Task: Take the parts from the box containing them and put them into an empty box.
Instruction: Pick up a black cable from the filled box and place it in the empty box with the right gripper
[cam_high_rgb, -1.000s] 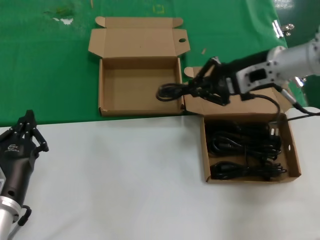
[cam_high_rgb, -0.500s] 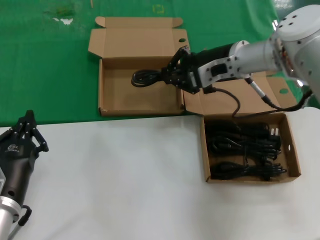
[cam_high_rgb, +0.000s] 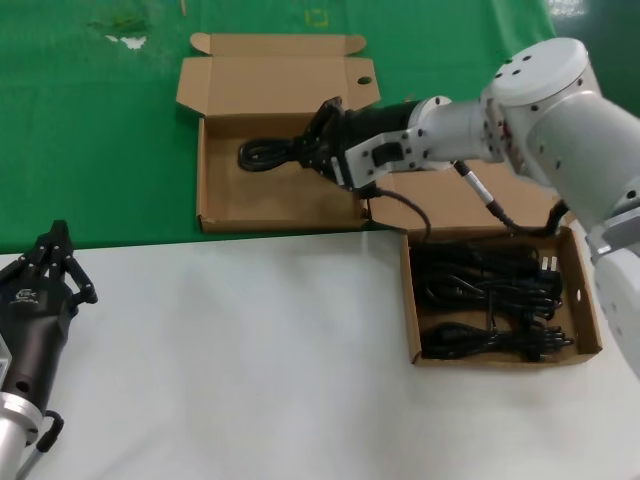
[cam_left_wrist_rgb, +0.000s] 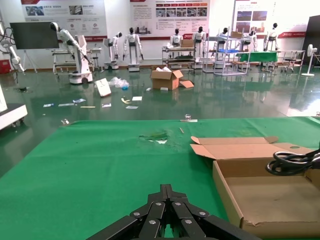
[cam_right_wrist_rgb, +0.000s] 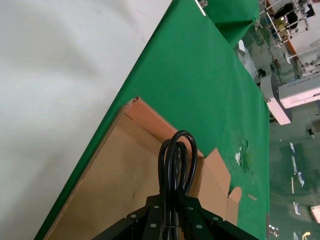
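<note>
My right gripper (cam_high_rgb: 312, 152) is shut on a black coiled power cord (cam_high_rgb: 265, 154) and holds it above the floor of the empty brown cardboard box (cam_high_rgb: 230, 200) on the green mat. In the right wrist view the cord's loop (cam_right_wrist_rgb: 176, 160) sticks out past the gripper (cam_right_wrist_rgb: 173, 206) over the bare box floor (cam_right_wrist_rgb: 120, 185). The cord's loop also shows in the left wrist view (cam_left_wrist_rgb: 292, 162). The other brown box (cam_high_rgb: 588, 310) at the right holds several more black cords (cam_high_rgb: 490, 300). My left gripper (cam_high_rgb: 55, 255) is parked shut at the near left; it also shows in its own wrist view (cam_left_wrist_rgb: 166, 191).
The empty box's lid (cam_high_rgb: 275, 80) lies open toward the far side. The full box's lid (cam_high_rgb: 470, 205) lies open under my right arm. The boxes stand along the line where the green mat (cam_high_rgb: 90, 150) meets the white table (cam_high_rgb: 230, 360).
My right gripper has carried the cord leftward, from over the full box's open lid to over the empty box's inside. The left arm has not moved.
</note>
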